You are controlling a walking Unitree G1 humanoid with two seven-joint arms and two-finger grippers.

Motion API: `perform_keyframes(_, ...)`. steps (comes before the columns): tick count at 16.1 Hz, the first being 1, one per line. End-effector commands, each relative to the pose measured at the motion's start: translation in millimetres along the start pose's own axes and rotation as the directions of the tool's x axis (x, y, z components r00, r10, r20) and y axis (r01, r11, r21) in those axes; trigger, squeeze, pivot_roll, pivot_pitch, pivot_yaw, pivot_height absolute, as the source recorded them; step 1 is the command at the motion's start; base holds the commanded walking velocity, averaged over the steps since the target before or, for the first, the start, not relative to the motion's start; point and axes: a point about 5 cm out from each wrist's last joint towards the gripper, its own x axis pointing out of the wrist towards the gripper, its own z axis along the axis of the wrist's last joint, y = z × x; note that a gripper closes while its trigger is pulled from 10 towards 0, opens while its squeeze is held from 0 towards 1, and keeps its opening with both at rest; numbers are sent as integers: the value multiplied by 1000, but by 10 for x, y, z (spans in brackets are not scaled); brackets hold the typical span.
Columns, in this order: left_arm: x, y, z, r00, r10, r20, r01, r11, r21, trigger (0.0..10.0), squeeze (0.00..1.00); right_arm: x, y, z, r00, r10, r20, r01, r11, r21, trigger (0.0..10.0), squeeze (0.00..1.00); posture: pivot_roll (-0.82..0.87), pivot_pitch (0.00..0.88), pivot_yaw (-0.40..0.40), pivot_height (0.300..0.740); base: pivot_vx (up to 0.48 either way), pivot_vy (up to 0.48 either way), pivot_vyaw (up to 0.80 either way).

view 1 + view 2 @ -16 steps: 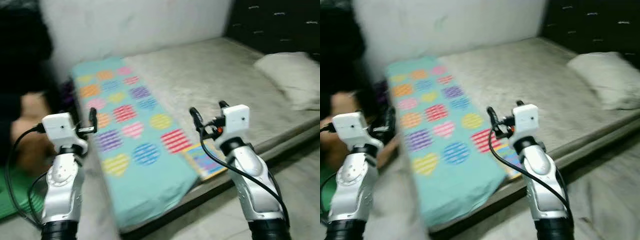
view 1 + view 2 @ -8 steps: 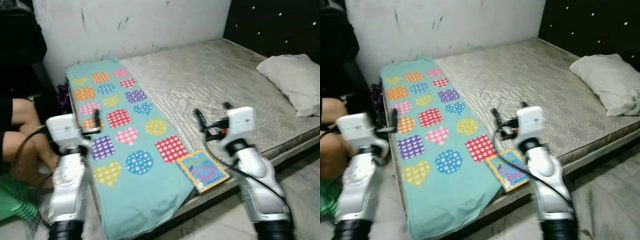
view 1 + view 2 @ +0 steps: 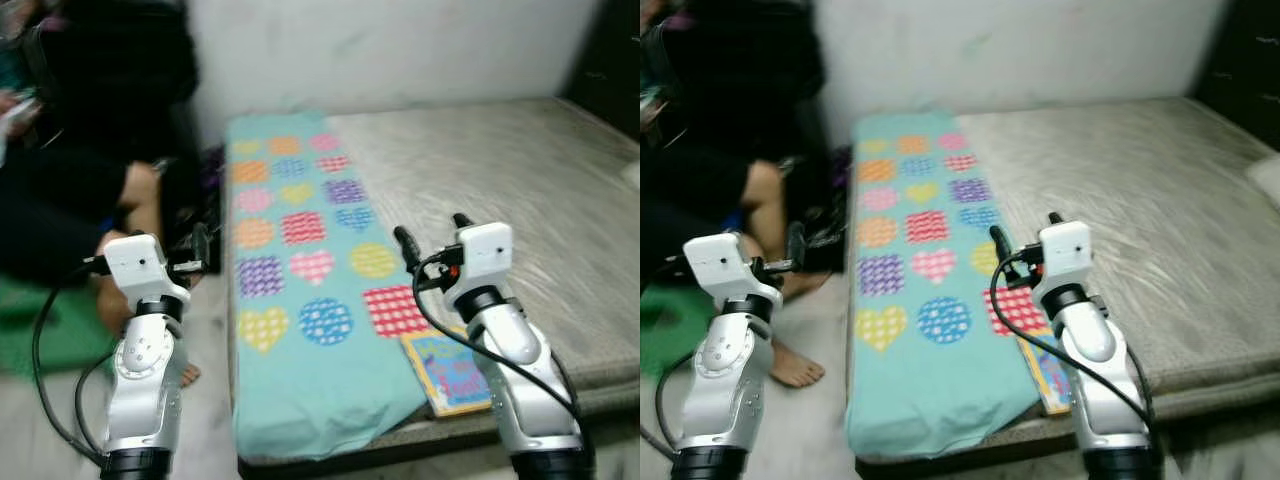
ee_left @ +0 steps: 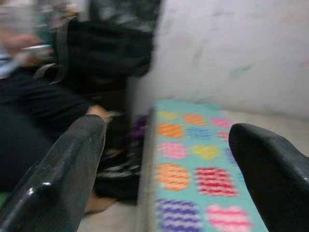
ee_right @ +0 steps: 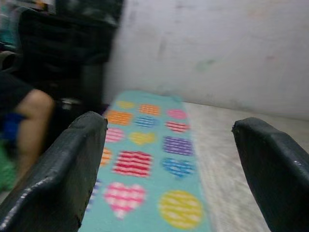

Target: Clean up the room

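**Teal blanket and a book on a grey bed, both grippers raised and empty**

Teal cloth patterned with bright hearts, squares and circles makes up a long blanket (image 3: 310, 290) that lies along the left side of a bed (image 3: 540, 190). Its near end hangs over the foot of the mattress. The bed surface beside it is grey, quilted and slightly shiny, and it runs back to a pale wall (image 3: 400, 50).

A thin, colourful book (image 3: 455, 372) lies flat on the mattress near the front edge, just beside the blanket's right border and touching or nearly touching it. Its cover is blue and yellow; the lettering is too blurred to read.

The right gripper (image 3: 432, 232) is held up in the air above the blanket's right edge and the book. Its two black fingers (image 5: 63, 179) are spread wide apart with nothing between them. The right wrist view looks between them along the blanket toward the wall.

The left gripper (image 3: 200, 245) is held up at the bed's left side, over the floor next to the blanket's edge. Its fingers (image 4: 58, 179) are also wide apart and empty.

To the left of the bed a person (image 3: 80, 200) in dark clothing sits low, with a bare leg and a bare foot (image 3: 795, 368) resting on the pale floor. Something green (image 3: 40, 325) is under the person. The whole scene is softly blurred.
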Motion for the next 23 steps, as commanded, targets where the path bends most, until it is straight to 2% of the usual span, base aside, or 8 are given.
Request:
perform_keyframes(1,11,8,27,1000,2,3,-2,1000,12,10000,0,26,65,6,1000,25,9,-25,1000,-4,10000,0,-99,0,-8,740,0,0,800)
perform_keyframes(3,-1,-5,14,1000,-8,-2,8,1000,11,10000,0,45,73,-18,1000,11,3,-11,1000,16,10000,0,-84,0,-20,740,0,0,800)
perform_keyframes(5,-45,-47,-35,1000,-19,-20,19,1000,6,10000,0,40,159,-124,999,19,-28,-18,999,41,10000,0,-67,0,-31,740,0,0,800)
perform_keyframes(7,-94,-76,-74,999,-29,-40,29,1000,1,10000,0,48,215,-121,999,33,-28,-32,998,47,10000,0,-75,0,-27,740,0,0,0)
perform_keyframes(10,-183,-160,-138,994,-77,-74,76,997,-16,10000,0,31,132,-117,1000,8,-26,-7,1000,29,10000,0,-96,0,-12,740,0,0,0)
perform_keyframes(13,-151,-206,-127,993,-95,-73,94,995,-18,10000,0,-42,52,-129,999,-21,-35,22,999,25,10000,0,-104,0,-10,740,0,0,0)
perform_keyframes(17,-178,-193,-128,992,-98,-79,97,995,-15,10000,0,-64,186,-168,999,20,-48,-18,999,40,10000,0,-84,0,-28,740,0,-192,0)
perform_keyframes(23,-208,-181,-114,991,-103,-88,103,995,-8,10000,0,-58,172,-190,998,14,-55,-12,999,44,10000,0,-77,0,-18,740,0,-284,0)
